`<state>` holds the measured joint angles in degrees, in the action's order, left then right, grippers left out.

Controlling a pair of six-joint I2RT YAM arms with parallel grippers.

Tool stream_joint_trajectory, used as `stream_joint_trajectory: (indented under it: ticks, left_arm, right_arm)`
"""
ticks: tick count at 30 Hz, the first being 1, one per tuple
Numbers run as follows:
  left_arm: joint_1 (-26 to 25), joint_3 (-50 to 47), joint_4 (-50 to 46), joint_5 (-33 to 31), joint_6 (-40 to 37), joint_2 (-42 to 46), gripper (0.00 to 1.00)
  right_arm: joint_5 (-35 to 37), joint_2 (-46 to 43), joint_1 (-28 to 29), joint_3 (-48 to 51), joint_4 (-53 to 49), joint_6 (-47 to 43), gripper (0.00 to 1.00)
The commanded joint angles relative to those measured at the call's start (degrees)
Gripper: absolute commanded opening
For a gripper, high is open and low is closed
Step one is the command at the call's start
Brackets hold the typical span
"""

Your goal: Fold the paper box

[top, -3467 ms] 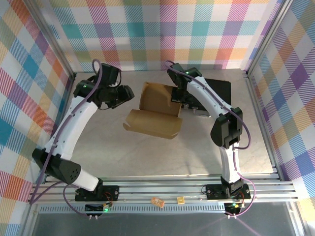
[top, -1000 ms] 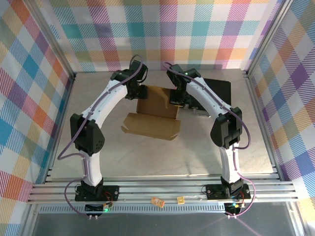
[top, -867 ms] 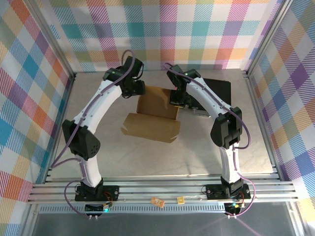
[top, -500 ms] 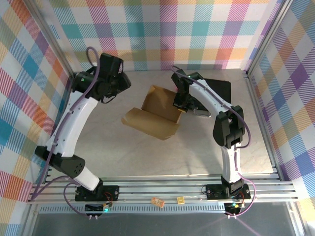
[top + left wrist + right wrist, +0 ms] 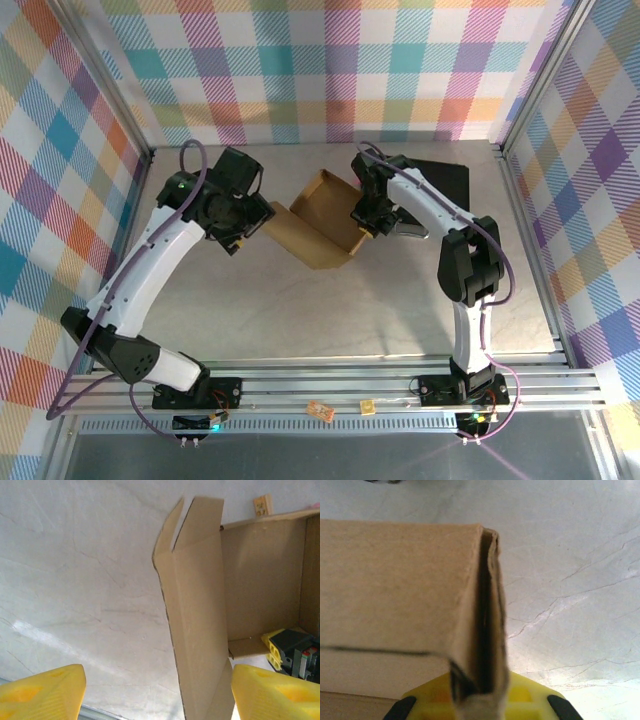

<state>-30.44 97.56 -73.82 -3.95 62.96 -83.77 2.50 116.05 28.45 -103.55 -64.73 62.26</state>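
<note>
Swung round and tipped since half a second ago, the box [image 5: 318, 225] now sits with one corner raised and its long flap slanting down toward the near left. Your left arm has shifted a little toward the near side to face it.

The box lies at the middle of the surface [image 5: 300, 320], a little toward the far side, between the two arms. It is plain brown corrugated cardboard, matte, with crisp die-cut edges. The left wrist view shows a slit near the top of one panel, and a flat inner floor behind it.

I judge the fold about half done. The tray part has walls standing, and one wall is doubled over on itself. The long flap is not yet closed down or tucked, so that is what is left.

Your right end effector [image 5: 480, 700] is clamped on that doubled wall at the box's right side, two layers of card pinched together. Your left end effector [image 5: 159, 690] stands with its yellow fingers [image 5: 42, 690] wide apart and nothing between them. It faces the edge of the upright panel and looks clear of it.

A black case [image 5: 445, 180] lies on the far right, behind the right arm.
</note>
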Motion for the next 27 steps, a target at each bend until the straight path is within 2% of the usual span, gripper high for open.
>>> stream_joint_trajectory:
  ticks: [1, 4, 6, 12, 16, 22, 25, 27]
  left_arm:
    - [-2.3, -1.2, 1.4, 1.0, 3.6, -1.9, 0.76]
    - [-2.6, -4.8, 4.6, 0.5, 4.4, -2.1, 0.75]
    - [-2.8, -5.2, 6.9, 0.8, 4.1, -3.3, 0.70]
    - [-3.9, -3.5, 4.7, -1.5, 2.3, -7.6, 0.58]
    - [-3.9, -4.9, 6.3, -2.7, 1.5, -8.2, 0.40]
    - [-4.3, -2.8, 2.2, -7.5, -2.0, -10.0, 0.17]
    - [-4.3, -2.3, 0.3, -9.3, -4.1, -10.4, 0.02]
    - [-4.3, -1.1, -1.3, -10.5, -6.3, -11.1, 0.00]
  right_arm:
    - [-2.5, -2.4, 0.2, 1.9, 1.4, 3.2, 0.00]
    - [-3.7, -2.8, 0.4, 3.4, 2.1, 4.6, 0.00]
    - [-4.5, -3.1, 0.8, 4.6, 2.6, 6.0, 0.00]
    - [-6.9, -4.2, 1.5, 8.3, 4.7, 9.5, 0.00]
    - [-7.3, -4.2, 1.9, 8.4, 4.6, 10.4, 0.00]
    - [-7.8, -4.2, 2.9, 9.0, 4.0, 12.8, 0.00]
    - [-10.0, -4.2, 3.2, 10.1, 4.8, 14.2, 0.00]
    - [-12.3, -4.3, 3.5, 10.3, 5.3, 14.9, 0.17]
